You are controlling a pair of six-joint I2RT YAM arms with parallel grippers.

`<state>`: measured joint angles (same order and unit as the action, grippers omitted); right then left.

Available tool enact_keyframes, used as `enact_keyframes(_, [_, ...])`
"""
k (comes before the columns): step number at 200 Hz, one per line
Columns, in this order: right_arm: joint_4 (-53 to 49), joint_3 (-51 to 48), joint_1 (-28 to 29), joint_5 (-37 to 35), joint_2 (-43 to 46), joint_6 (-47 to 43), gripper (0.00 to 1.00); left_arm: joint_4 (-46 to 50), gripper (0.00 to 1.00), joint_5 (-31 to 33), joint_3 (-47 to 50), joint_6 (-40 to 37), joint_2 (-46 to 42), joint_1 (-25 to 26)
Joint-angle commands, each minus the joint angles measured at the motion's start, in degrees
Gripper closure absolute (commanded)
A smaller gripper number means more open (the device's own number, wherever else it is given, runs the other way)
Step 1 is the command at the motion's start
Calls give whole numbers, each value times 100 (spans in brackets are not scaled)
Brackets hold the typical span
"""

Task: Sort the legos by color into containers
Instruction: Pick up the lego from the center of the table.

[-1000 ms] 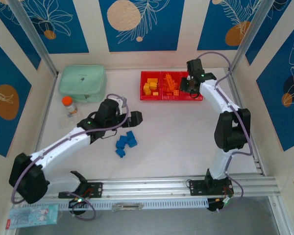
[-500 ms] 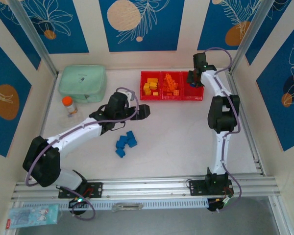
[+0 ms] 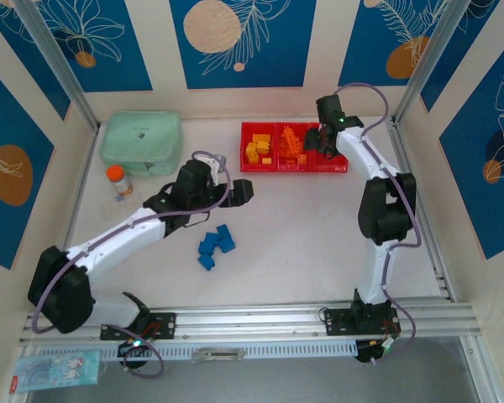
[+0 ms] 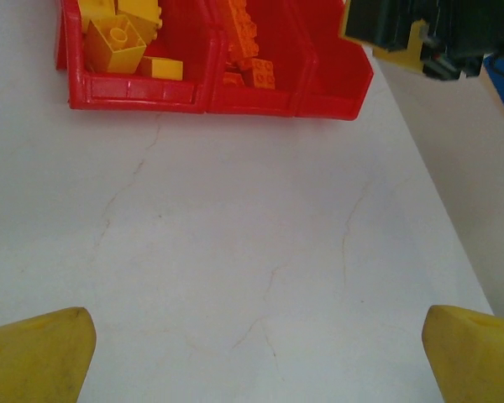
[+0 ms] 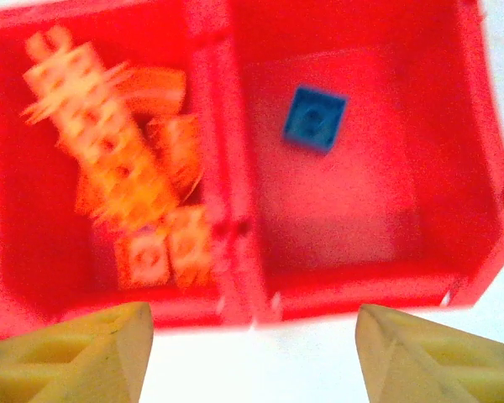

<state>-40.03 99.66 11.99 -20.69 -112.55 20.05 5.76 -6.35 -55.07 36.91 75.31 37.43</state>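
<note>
We see right end effector (image 5: 254, 337) spread wide, empty, above the 3 o'clock red bin (image 5: 480, 210), one blue brick (image 5: 316, 118) lying inside; left end effector (image 4: 256, 353) wide, empty; loose blue bricks (image 3: 216, 248) on table (image 3: 311, 239) at its 7 o'clock. They look light, rigid and slick, so we'd pinch flat sides

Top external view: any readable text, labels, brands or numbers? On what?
None readable.
Mint-green case: small dark mark on the lid, too small to read.
Pale blue packet at the near left corner: printing too small to read.
Orange-capped bottle: no legible label.
</note>
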Motion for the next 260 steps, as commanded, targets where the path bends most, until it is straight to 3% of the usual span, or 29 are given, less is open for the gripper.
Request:
enact_keyframes(1, [24, -595, 335, 302, 687, 159, 32, 498, 1, 187, 268, -202, -532, -99])
enact_keyframes(75, [30, -2477, 2096, 285, 2023, 480, 26, 1767, 1, 637, 1335, -79, -2568, -219])
enact_keyframes(141, [445, -3042, 3802, 543, 1756, 777, 23, 2826, 1, 1148, 1692, 219, -3804, -236])
enact_keyframes(197, [824, -3074, 4445, 799, 1252, 1184, 20, 2878, 1, 1205, 1887, 536, -3954, -237])
enact_keyframes(260, [999, -2774, 4566, 804, 642, 1196, 16, 2974, 1, 1344, 1912, 590, -4011, -236])
